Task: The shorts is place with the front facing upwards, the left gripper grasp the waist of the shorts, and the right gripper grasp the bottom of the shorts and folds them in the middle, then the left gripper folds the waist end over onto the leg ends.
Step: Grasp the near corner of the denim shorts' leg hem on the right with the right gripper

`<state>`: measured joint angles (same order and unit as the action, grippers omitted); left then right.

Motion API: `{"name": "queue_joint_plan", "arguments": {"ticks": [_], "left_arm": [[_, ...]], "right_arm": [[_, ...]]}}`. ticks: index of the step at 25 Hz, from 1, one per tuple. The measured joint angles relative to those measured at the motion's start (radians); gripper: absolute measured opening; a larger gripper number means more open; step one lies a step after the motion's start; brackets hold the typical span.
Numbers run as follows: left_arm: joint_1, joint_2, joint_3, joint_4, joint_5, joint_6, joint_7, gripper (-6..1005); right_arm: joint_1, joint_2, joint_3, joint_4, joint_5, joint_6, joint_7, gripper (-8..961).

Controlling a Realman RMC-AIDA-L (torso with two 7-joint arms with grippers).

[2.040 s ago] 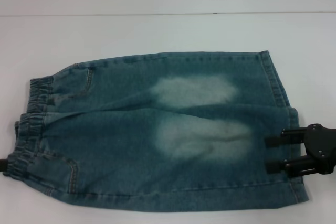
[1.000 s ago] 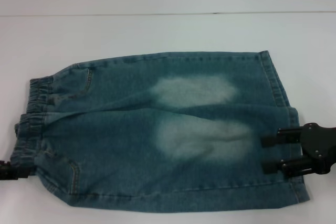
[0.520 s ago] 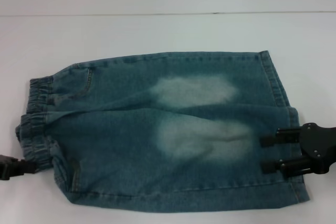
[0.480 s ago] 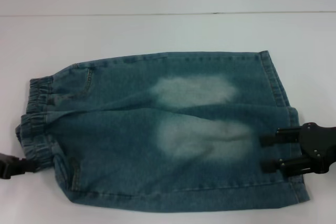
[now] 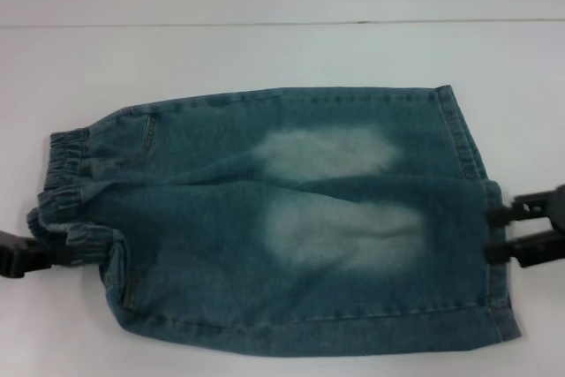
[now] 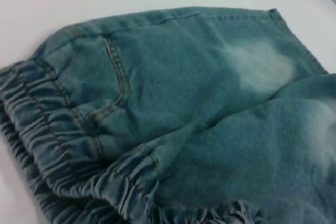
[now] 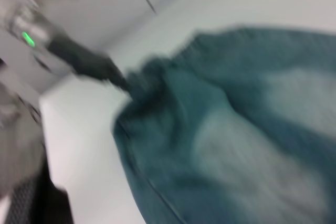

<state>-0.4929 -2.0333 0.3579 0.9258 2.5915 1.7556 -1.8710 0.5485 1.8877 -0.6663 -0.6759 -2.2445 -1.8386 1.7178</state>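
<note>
The blue-green denim shorts (image 5: 291,218) lie flat on the white table, legs side by side, with two pale patches facing up. The waist end (image 5: 66,174) points left and the leg ends (image 5: 477,174) point right. At the near left corner my left gripper (image 5: 62,253) is shut on the waistband, which is bunched and lifted there. The right wrist view shows that left gripper (image 7: 123,81) biting the cloth. My right gripper (image 5: 496,234) stands open at the leg hem's edge, holding nothing. The left wrist view shows the gathered waistband (image 6: 58,145) close up.
The white table (image 5: 265,50) stretches on all sides of the shorts, with its far edge line across the top of the head view. No other objects are in view.
My left gripper closed on the near waist corner and drew it inward, bunching the band. The right gripper backed off to the right, leaving the leg hem.
</note>
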Motion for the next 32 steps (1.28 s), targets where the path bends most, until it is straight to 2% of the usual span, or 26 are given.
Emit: {"name": "queue_joint_plan", "arguments": {"ticks": [3,9,32], "left_arm": [[-0.008,0.004,-0.001,0.0,-0.006,0.005,-0.004,61],[-0.023,0.005,0.0,0.001,-0.008,0.007,-0.005,55],[-0.037,0.001,0.028,-0.013,-0.002,0.003,-0.008,49]], "right_arm": [[0.008,-0.001,0.001,-0.066,-0.107,-0.015,0.046,838],[0.028,-0.001,0.005,-0.098,-0.23,-0.043,0.063,839],[0.031,0.0,0.008,-0.097,-0.253,-0.005,0.064,839]]}}
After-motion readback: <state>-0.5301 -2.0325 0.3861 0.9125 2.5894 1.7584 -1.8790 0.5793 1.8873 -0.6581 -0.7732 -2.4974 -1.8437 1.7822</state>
